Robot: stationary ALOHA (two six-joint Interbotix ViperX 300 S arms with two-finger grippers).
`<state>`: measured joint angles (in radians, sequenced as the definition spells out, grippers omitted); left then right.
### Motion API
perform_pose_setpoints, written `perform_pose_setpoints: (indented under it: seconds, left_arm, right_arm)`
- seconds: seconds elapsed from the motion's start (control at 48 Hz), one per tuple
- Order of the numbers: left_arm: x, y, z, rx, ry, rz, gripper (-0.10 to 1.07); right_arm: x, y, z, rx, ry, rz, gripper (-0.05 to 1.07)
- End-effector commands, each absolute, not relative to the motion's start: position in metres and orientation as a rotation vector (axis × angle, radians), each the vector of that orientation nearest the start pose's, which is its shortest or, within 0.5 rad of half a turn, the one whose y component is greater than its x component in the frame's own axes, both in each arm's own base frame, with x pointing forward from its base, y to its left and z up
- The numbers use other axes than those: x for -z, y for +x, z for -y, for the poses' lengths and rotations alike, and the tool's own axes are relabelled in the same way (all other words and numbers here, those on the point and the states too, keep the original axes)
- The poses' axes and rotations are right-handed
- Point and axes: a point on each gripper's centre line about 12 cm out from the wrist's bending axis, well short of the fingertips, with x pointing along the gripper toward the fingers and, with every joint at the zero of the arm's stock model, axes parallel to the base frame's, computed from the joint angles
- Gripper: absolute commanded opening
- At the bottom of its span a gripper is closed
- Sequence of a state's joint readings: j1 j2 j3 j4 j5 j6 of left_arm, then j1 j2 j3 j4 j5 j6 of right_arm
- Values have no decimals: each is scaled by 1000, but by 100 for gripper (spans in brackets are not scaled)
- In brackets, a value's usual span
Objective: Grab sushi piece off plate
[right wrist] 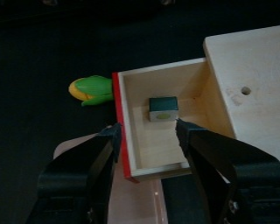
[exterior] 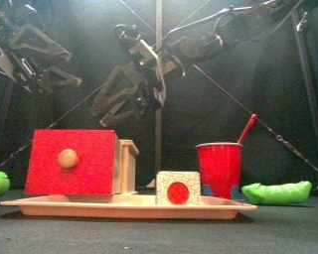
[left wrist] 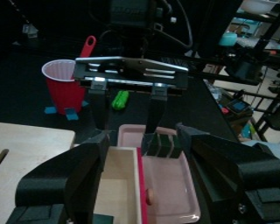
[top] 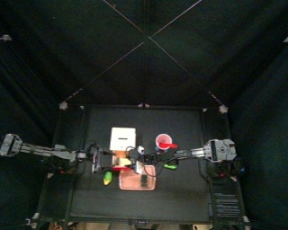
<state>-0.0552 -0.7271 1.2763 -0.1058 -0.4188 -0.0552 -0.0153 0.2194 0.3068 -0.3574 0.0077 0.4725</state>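
right wrist view: small dark-wrapped sushi piece (right wrist: 163, 108) sits just beyond the right gripper (right wrist: 146, 140), centred between its jaws.
jaws spread wide, empty, straddling it in the open cream wooden drawer (right wrist: 166, 118) with a red front; left gripper (left wrist: 143, 188), wide too, hangs at the drawer's left side.

It was dark all around me, because the black curtains (top: 39, 54) took up most of the light. From high above, the table (top: 98, 121) looked small and dim, and the things on it were hard to make out. Light fell from above onto the pale box (right wrist: 241, 79), so it looked bright. My own jaws looked big and blurry up close. The red cup (exterior: 218, 167) looked clear and bright.
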Motion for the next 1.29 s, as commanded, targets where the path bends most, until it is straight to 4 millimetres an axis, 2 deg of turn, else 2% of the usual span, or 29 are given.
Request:
perform_pose_setpoints:
  seconds: [0.0,0.167,0.333,0.5,0.75,1.271]
  left_arm:
    - [-224,221,7,5,-144,-112,96]
    - [-225,221,7,3,-144,-110,96]
    - [-224,221,7,3,-144,-112,96]
    - [-224,221,7,3,-146,-112,96]
    - [-224,220,7,3,-146,-113,96]
    - [-224,220,6,-1,-150,-113,96]
  right_arm:
    - [-226,476,-2,26,120,-472,87]
    - [-226,458,-20,-9,124,-488,87]
    - [-212,435,-43,-58,112,-537,87]
    - [-195,416,-57,-83,114,-595,86]
    - [-175,403,-56,-70,134,-657,86]
    - [-154,405,-47,-29,136,-735,85]
